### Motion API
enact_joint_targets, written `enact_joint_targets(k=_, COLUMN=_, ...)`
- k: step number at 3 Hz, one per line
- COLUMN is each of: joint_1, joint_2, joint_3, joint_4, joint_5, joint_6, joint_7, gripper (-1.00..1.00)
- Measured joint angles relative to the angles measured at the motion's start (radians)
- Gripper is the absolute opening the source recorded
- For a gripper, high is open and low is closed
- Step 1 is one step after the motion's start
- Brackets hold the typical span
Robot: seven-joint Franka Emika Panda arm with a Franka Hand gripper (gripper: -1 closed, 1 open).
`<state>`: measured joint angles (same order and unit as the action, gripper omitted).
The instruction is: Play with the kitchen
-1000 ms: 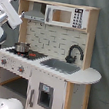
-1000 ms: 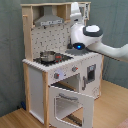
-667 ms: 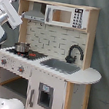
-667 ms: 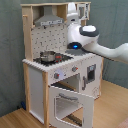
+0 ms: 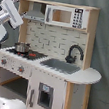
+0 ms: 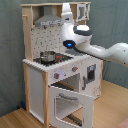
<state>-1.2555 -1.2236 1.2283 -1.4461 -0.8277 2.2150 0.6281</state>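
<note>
Hovering above the stovetop, the arm [image 6: 80, 37] keeps its end effector open, with nothing in its grip. The kitchen [image 5: 53, 65] stands upright, oven door [image 6: 70, 102] hanging open; a low swing could topple the pot [image 6: 48, 56] at nine o'clock.

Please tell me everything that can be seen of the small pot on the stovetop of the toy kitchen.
The pot is small, round and looks like shiny metal, with an open top. It stands upright on the black stovetop, at the back on the first exterior view's left, under the range hood. The second exterior view shows it too. Only the stovetop touches it; the robot arm is apart from it. What it holds cannot be seen.
</note>
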Motion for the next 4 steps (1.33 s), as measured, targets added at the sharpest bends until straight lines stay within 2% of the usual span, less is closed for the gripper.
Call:
enact_joint_targets(k=2, joint_1=-0.112, joint_2=0.0, joint_3=0.012, joint_4=0.125, joint_5=0.147, joint_6=-0.004, joint_7=-0.001, gripper=1.0)
enact_joint_targets(k=3, joint_1=-0.151, joint_2=0.0, joint_3=0.016, joint_4=0.155, joint_5=0.237, joint_6=-0.006, joint_7=0.0, gripper=1.0)
enact_joint_targets(k=4, joint_1=-0.16, joint_2=0.002, joint_3=0.015, joint_4=0.155, joint_5=0.297, joint_6=-0.027, joint_7=0.002, gripper=1.0)
